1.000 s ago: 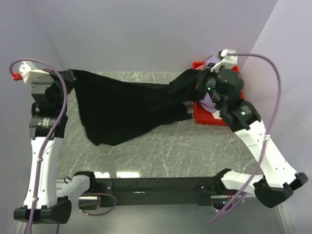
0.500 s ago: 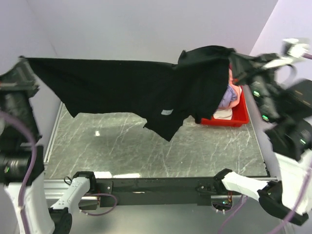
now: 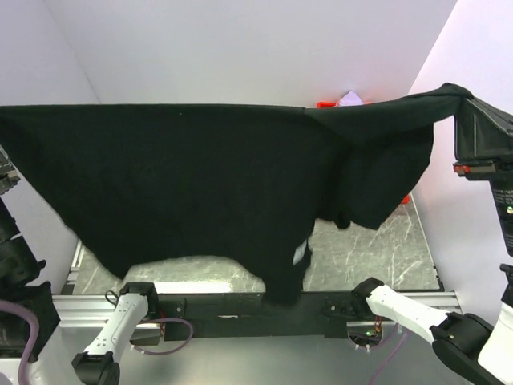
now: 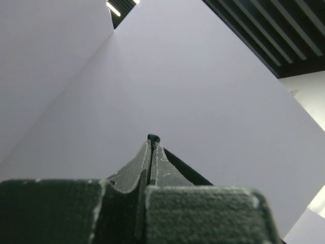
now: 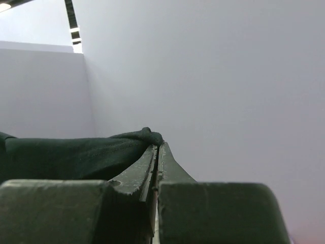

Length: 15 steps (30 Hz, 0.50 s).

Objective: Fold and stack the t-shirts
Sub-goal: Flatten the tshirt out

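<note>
One black shirt (image 3: 184, 184) is held spread in the air over the bench (image 3: 369, 249), long axis left to right, lower edge hung toward the near side. One red bin (image 3: 324, 103) is mostly hidden behind it, and a corner of one lavender shirt (image 3: 349, 98) is seen. The left end effector (image 4: 152, 138) and right end effector (image 5: 157, 146) are each clamped tight on a top corner; neither is nearer.

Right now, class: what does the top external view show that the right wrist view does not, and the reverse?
Only the top view: the black t-shirt spread wide in the air over the table, with the red bin behind. Only the right wrist view: a bit of the ceiling above the walls. Both: the black t-shirt and the pale wall.
</note>
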Tool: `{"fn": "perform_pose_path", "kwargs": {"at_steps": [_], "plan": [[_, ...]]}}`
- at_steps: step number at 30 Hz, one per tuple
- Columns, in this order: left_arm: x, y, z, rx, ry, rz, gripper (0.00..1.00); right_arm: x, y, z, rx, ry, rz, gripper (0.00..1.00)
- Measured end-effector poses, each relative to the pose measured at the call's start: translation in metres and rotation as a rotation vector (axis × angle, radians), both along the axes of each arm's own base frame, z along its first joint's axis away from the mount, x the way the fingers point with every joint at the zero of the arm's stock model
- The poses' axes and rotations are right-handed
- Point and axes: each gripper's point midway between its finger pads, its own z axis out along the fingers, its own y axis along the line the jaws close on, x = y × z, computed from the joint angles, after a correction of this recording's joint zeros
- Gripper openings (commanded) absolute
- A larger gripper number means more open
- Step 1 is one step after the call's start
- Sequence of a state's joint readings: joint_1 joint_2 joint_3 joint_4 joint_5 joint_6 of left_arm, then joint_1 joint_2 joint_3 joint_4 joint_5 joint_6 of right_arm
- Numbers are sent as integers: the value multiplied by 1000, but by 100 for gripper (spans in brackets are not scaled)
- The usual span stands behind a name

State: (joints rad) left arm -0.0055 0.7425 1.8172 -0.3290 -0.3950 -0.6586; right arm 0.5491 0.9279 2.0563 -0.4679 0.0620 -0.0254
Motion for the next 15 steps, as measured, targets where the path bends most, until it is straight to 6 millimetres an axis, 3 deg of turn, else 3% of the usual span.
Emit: {"fn": "perform_pose_path", "kwargs": {"at_steps": [2,5,8,11,12,15], "plan": [[6,1,-3,0,6,7,1,5,2,0,-11,-1,-12,0],[25,5,-12,-9,44,29,1,29,8,-5,-28,22,-55,0],[64,15,-26,-37,113,78,1,77,20,-17,-51,80,-138,0],[135,28,-54,-67,245,152,1,144,39,-42,-97,169,-235,0],[164,32,-69,-74,303,176,1,177,47,-58,-123,217,-267,0],[264,47,-144,-78,528,260,1,258,62,-109,-177,334,-321,0]]}}
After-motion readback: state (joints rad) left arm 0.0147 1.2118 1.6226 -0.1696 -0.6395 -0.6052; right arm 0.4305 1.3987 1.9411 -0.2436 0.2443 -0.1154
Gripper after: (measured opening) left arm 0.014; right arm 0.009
